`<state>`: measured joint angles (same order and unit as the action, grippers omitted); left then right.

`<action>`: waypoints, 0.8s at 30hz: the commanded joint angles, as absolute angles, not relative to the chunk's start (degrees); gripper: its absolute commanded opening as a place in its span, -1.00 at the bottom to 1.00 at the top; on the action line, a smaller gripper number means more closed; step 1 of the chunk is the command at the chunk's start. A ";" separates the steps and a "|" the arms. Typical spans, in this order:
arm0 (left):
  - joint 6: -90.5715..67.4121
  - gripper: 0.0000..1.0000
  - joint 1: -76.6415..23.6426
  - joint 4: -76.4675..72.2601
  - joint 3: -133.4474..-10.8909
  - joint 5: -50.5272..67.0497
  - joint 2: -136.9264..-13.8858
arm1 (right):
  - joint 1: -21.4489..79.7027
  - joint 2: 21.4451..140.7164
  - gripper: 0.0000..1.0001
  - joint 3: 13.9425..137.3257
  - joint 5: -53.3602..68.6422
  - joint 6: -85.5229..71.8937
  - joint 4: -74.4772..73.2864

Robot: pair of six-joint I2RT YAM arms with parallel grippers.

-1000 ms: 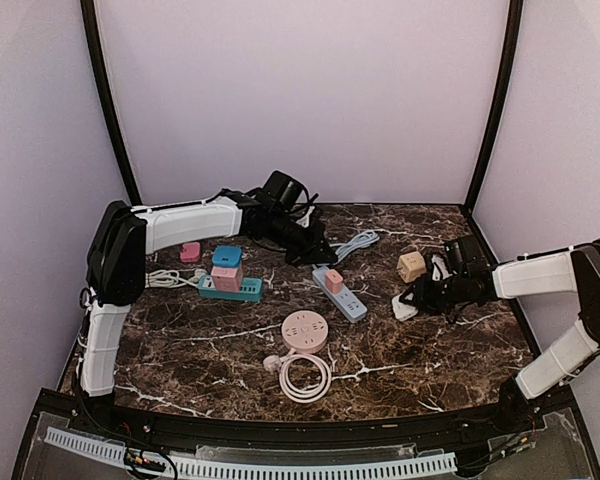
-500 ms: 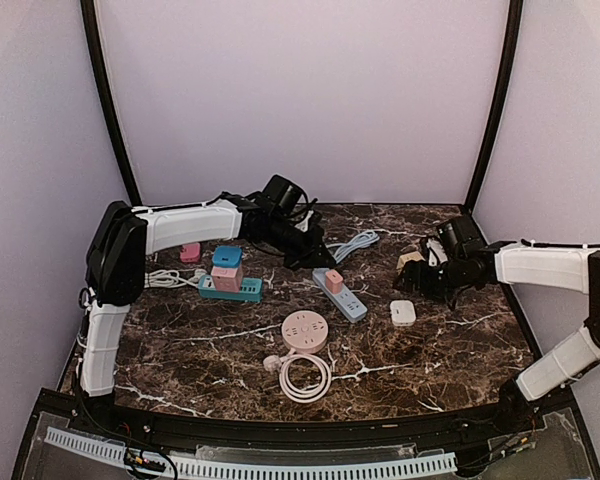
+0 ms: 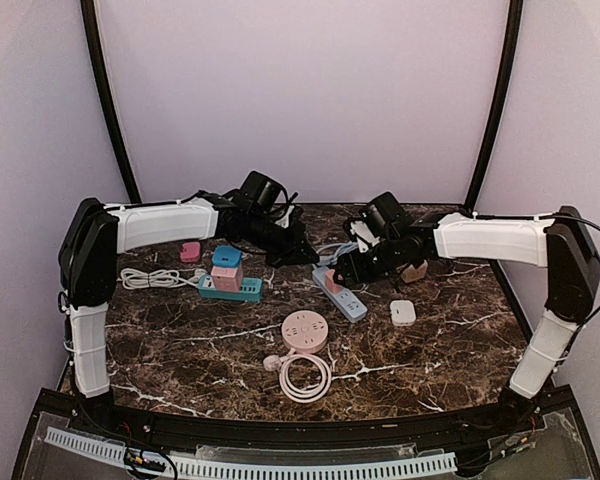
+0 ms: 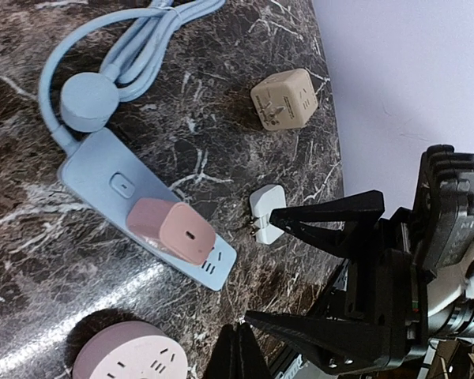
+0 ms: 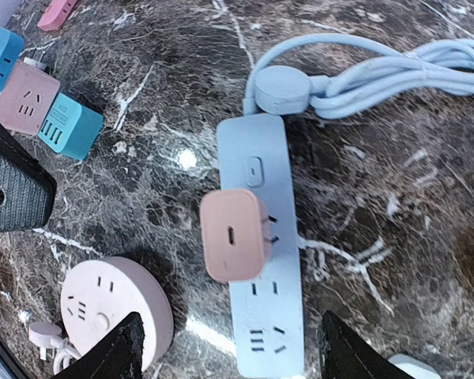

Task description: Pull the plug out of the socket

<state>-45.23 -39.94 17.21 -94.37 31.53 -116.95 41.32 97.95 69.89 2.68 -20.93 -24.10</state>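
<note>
Spread wide with the right gripper (image 5: 233, 351) over the pink plug (image 5: 231, 234), grasping nothing, apparently not touching it. Plugged into the light-blue power strip (image 5: 257, 150) at frame centre. Clenched tight at the lower edge of the left wrist view: left gripper (image 4: 238, 351), holding nothing.

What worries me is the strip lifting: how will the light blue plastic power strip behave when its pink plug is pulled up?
The light blue plastic power strip lies unheld, so it would likely lift with the blocky pink plug. It looks rigid; its looped cord should trail limply.
</note>
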 commanded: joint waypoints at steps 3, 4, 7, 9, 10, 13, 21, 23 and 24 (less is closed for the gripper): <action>-46.63 -1.00 -37.22 13.51 -86.95 29.83 -110.57 | 43.57 107.67 0.30 79.84 0.29 -15.26 -28.68; -46.74 -1.00 -36.84 13.26 -86.54 29.94 -110.39 | 43.59 108.33 0.27 80.97 0.20 -14.95 -28.88; -47.00 -1.00 -36.48 12.26 -85.42 30.27 -110.21 | 43.59 111.05 0.17 83.49 -1.47 -13.71 -28.98; -47.25 -1.00 -36.21 11.48 -85.24 30.52 -110.48 | 43.64 113.19 0.11 85.04 -2.18 -12.97 -29.42; -47.31 -1.00 -36.10 11.27 -85.34 30.60 -110.79 | 43.65 113.94 0.06 85.68 -2.34 -12.71 -29.49; -47.72 -1.00 -35.79 10.70 -86.45 31.18 -111.97 | 43.67 115.30 -0.11 86.81 -2.42 -12.32 -29.71; -51.42 -1.00 -35.68 4.76 -89.26 36.22 -118.90 | 44.59 113.07 -0.62 84.09 -4.00 -13.72 -29.99; -52.38 -1.00 -35.68 3.10 -90.36 36.97 -120.84 | 45.07 111.86 -0.70 83.11 -3.90 -14.68 -29.97; -52.80 -1.00 -35.68 2.47 -90.84 37.16 -121.55 | 45.35 111.42 -0.73 82.62 -3.87 -15.17 -29.94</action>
<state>-50.33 -36.10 6.33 -88.84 34.20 -118.19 44.10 114.61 84.82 -2.94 -13.02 -29.36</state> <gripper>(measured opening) 0.004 0.251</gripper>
